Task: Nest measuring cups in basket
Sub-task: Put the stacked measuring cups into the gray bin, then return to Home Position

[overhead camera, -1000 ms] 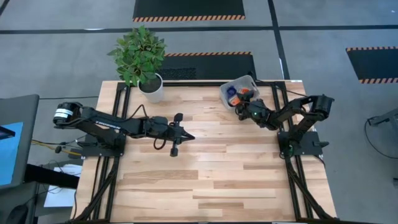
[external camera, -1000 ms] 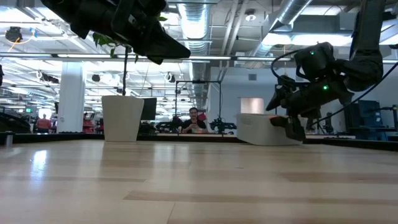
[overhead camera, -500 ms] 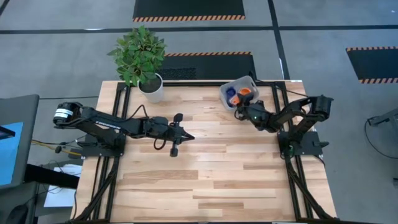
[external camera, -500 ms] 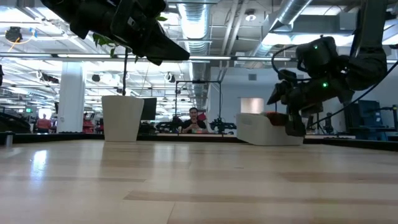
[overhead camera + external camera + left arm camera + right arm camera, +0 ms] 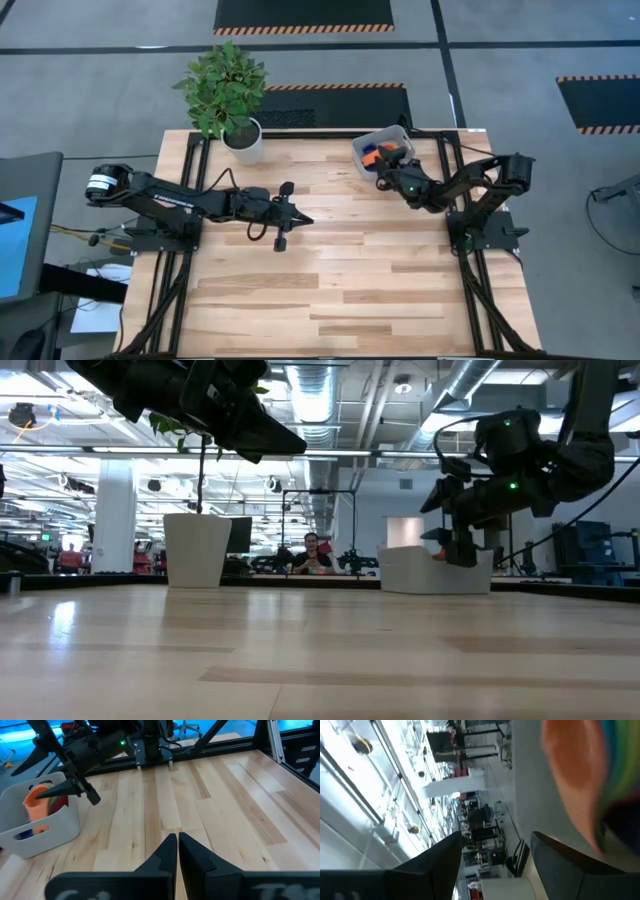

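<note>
Cups [image 5: 383,152] were seen stacked in the basket [image 5: 364,144] at the bench's [image 5: 340,270] far right corner. The right jaws [image 5: 388,165], parted and empty, had risen a little, staying over the basket's rim, so release seemed done. The left jaws [image 5: 306,221] were kept shut, empty, at mid-bench. One basket was counted; orange, red and blue cups showed, the rest hidden.

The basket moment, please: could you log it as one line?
right gripper: open, at basket rim | orange cup: in basket | left gripper: shut, waiting mid-table
</note>
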